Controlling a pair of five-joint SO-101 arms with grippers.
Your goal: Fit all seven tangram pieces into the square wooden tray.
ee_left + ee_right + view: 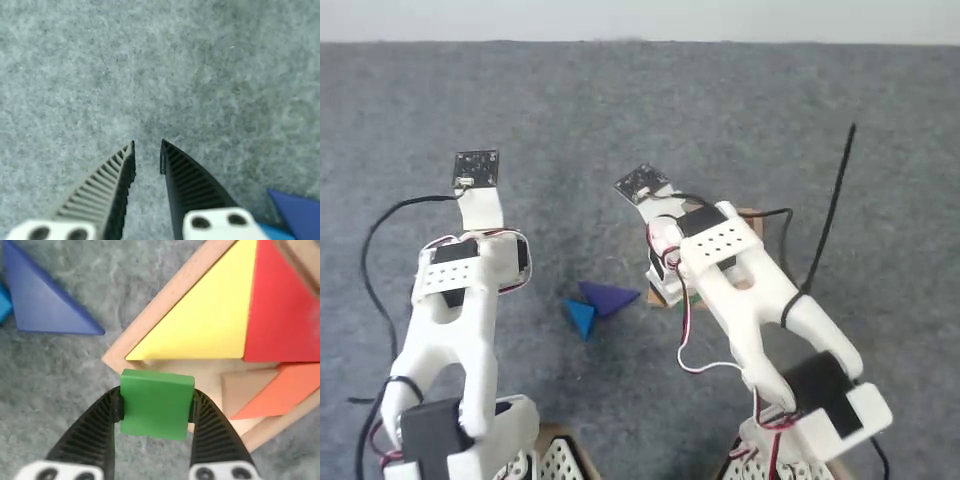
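- Arms: two, standing side by side on a grey carpet (620, 110).
- Left gripper (147, 150): count one. Jaws are parted by a narrow gap with nothing between them, tips pointing down at bare carpet.
- Right gripper (156, 401): count one. Jaws are clenched on the green piece (156, 405), one finger on each of two opposite sides.
- Wooden tray (167, 302): count one. In the high view it lies mostly under the right arm, with a wooden corner showing at the arm's 1 o'clock.
- Pieces seen: six in all.
- Pieces in the tray: three. The yellow triangle (200, 320) lies along the rim, the red triangle (282, 310) meets it edge to edge, and an orange piece (280, 390) touches the red one. Bare tray floor shows between yellow and orange.
- Piece in hand: one, the green piece, held at the tray's corner just beside the yellow triangle's tip. Whether it touches the rim cannot be told.
- Pieces loose on the carpet: two. The dark blue triangle (608, 297) lies at 9 o'clock of the right gripper, and a light blue piece (581, 317) touches it at its 7 o'clock.
- The loose pair lies between the two arms, at 3 o'clock of the left arm.
- Black cables (835, 190): several, one rising at 1 o'clock of the right arm.
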